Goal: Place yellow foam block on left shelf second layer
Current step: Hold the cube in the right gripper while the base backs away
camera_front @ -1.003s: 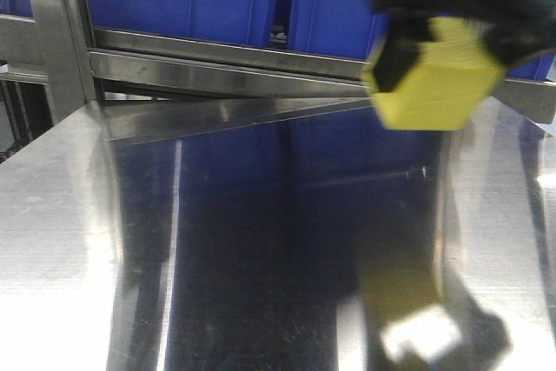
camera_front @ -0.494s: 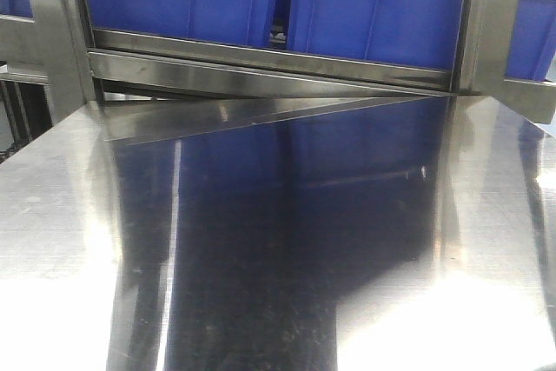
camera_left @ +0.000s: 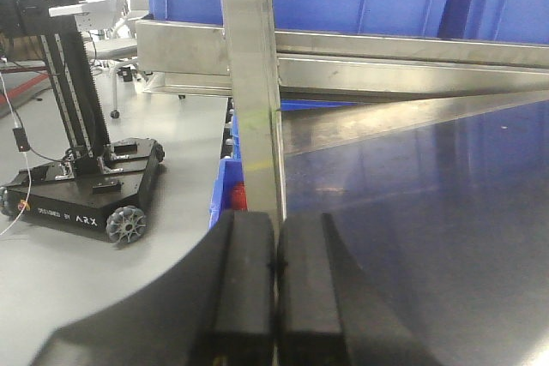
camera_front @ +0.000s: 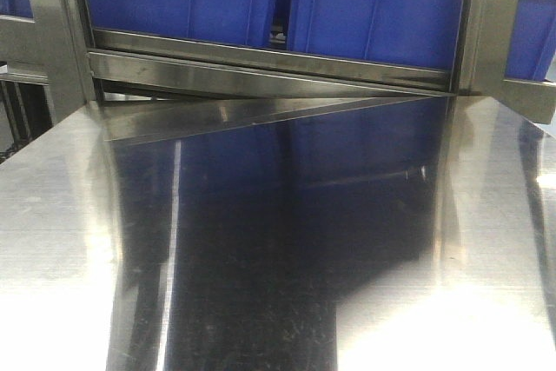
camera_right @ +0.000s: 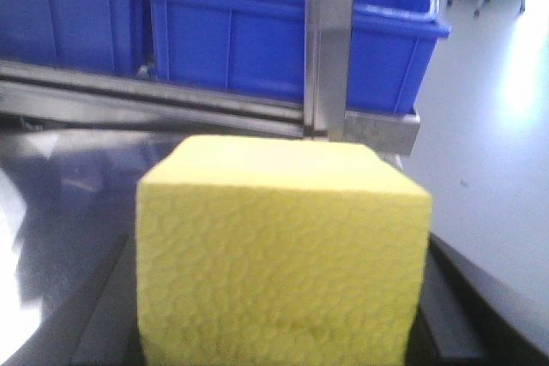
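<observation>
The right hand (camera_right: 283,327) holds the yellow foam block (camera_right: 283,246). The cube sits squarely between its dark fingers (camera_right: 459,319), which show only as slivers at the block's lower left and lower right corners. The block fills the lower middle of the right wrist view, with its pitted front face toward the camera and its top face brightly lit. Beyond the hand and above the block, blue bins (camera_right: 232,40) stand on a steel shelf rail (camera_right: 154,96). An upright steel post (camera_right: 330,40) rises straight ahead of the hand, past the block's far edge (how close it comes to the block cannot be told). To the left of the hand lies the dark, polished surface (camera_right: 60,177), and to its right the pale floor (camera_right: 497,143) shows.

The left hand (camera_left: 274,267) is closed on nothing, its two black fingers (camera_left: 244,280) pressed flat against each other. It hangs at the left edge of the surface, which stretches away to its right and mirrors the bins. A second post (camera_left: 253,83) stands just ahead of the fingertips. Well off to the left of this hand, down on the floor, sits a black wheeled base (camera_left: 86,186) lettered ARX, with a dark mast rising from it.
</observation>
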Robot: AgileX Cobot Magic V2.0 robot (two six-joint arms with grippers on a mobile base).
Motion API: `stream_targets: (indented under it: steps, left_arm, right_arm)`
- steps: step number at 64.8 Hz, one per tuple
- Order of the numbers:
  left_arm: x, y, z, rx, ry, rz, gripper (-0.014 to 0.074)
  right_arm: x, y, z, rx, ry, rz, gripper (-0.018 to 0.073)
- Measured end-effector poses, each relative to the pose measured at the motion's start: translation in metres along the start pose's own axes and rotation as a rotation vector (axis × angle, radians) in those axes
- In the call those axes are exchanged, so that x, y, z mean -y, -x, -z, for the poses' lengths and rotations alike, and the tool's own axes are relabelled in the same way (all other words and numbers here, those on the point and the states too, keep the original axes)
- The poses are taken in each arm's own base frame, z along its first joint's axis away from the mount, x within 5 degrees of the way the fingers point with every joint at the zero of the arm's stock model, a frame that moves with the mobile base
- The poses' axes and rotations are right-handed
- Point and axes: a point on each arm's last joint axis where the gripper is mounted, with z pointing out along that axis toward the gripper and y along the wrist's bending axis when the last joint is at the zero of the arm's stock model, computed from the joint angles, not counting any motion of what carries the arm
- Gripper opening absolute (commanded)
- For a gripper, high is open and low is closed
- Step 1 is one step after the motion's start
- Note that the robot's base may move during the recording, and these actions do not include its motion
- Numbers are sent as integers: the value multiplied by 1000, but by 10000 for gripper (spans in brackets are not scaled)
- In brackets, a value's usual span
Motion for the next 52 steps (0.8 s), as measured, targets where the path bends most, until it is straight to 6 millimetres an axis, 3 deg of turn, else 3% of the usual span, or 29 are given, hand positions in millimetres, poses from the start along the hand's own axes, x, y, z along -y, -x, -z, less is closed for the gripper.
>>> stream_targets:
  steps: [52]
  left_arm:
    - [0, 0, 0, 0, 0, 0, 137]
  right_arm:
    - [2, -3, 6, 17, -2, 5, 351]
